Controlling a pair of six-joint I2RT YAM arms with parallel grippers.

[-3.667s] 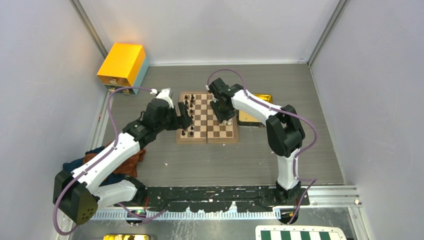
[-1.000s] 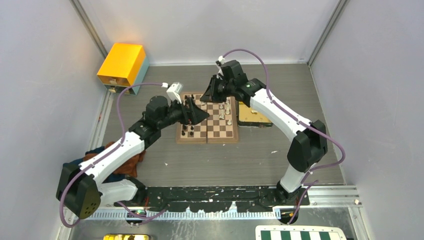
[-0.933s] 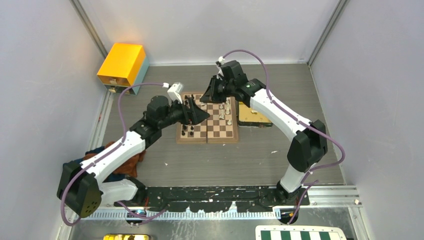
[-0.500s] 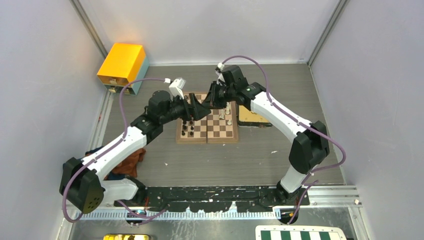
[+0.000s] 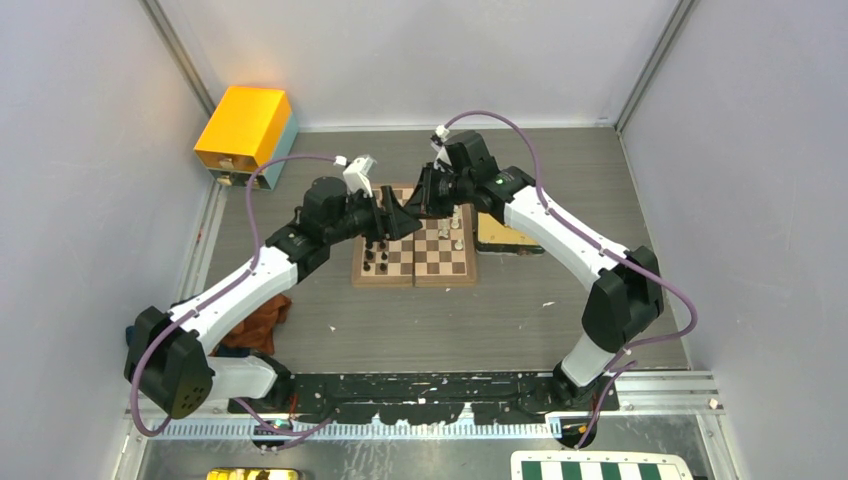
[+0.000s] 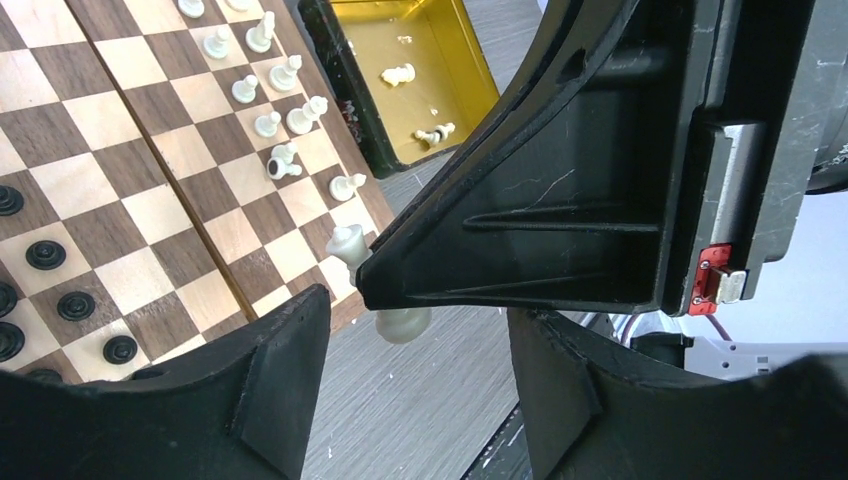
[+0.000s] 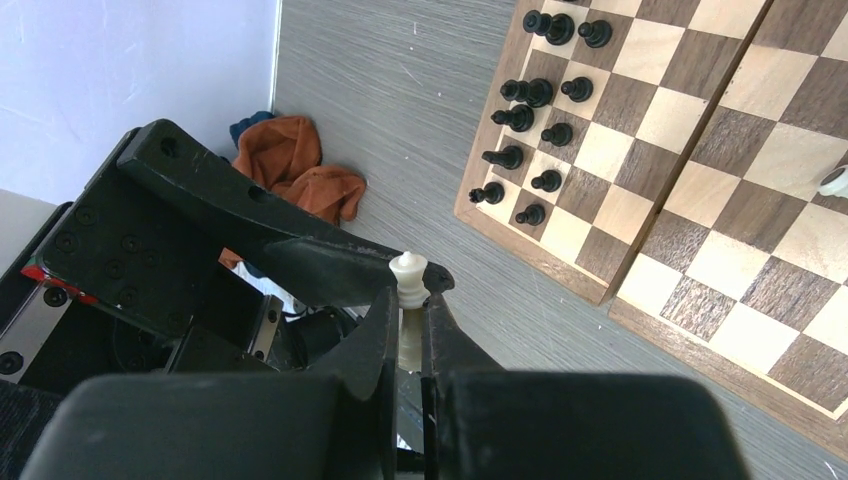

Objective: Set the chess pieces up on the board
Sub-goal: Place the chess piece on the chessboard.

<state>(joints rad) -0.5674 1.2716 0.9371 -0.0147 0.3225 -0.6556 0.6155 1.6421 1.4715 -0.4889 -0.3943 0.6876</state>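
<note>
The wooden board [image 5: 440,262] lies mid-table, black chess pieces [image 5: 372,258] on its left side and cream ones [image 5: 456,226] on its right. Both grippers meet in the air above the board's far middle part. My right gripper [image 7: 408,300] is shut on a cream chess piece [image 7: 407,275], whose head sticks out past the fingertips. My left gripper [image 6: 415,330] is open, one finger on each side of that piece [image 6: 400,322] and of the right gripper's finger [image 6: 560,200], with gaps on both sides. From above, the left gripper [image 5: 397,218] faces the right one [image 5: 420,205].
A gold tray [image 6: 470,60] beside the board's right edge holds two cream pieces [image 6: 398,73]. A yellow box [image 5: 245,128] stands at the back left. An orange cloth [image 5: 262,318] lies under the left arm. A green-and-white board [image 5: 598,467] shows at the bottom edge.
The left gripper has moved back and to the right until it brackets the right gripper's tip, and its jaws have narrowed. The right gripper came slightly nearer, still holding the cream piece.
</note>
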